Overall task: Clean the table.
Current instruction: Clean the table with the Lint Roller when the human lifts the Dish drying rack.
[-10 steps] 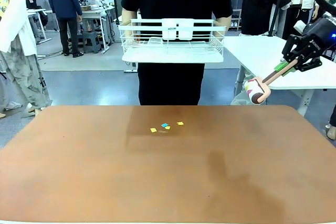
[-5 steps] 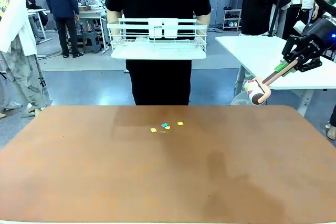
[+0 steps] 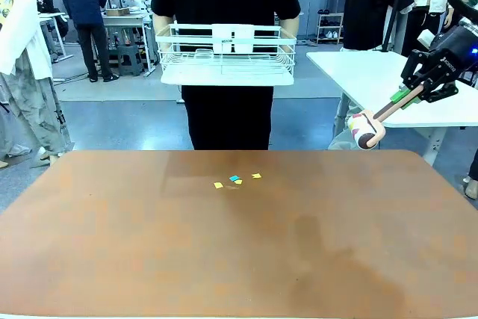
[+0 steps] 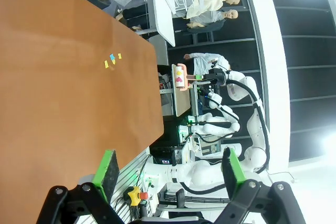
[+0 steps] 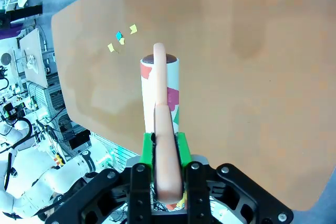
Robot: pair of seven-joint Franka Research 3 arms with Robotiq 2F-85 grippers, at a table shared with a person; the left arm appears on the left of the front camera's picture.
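The terracotta table (image 3: 112, 244) carries a few small yellow and blue paper scraps (image 3: 236, 179) near its far middle. My right gripper (image 3: 413, 95) hovers above the far right corner, shut on the peach handle of a lint roller (image 3: 364, 128) whose head hangs over the table's far edge. From the right wrist, the gripper (image 5: 164, 148) clamps the handle, the roller (image 5: 160, 85) points along the fingers over the table (image 5: 252, 77), and the scraps (image 5: 121, 38) lie beyond it. My left gripper (image 4: 169, 169) is open and holds nothing, looking across the table (image 4: 52, 119) at the scraps (image 4: 112, 60).
A person in black stands at the far side holding a white wire basket (image 3: 228, 54) above the table's far edge. A white-topped table (image 3: 388, 72) stands behind the right corner. Other people stand farther back on the left.
The person has shifted to the left with the basket, then held it almost still. Neither arm nor the scraps have moved.
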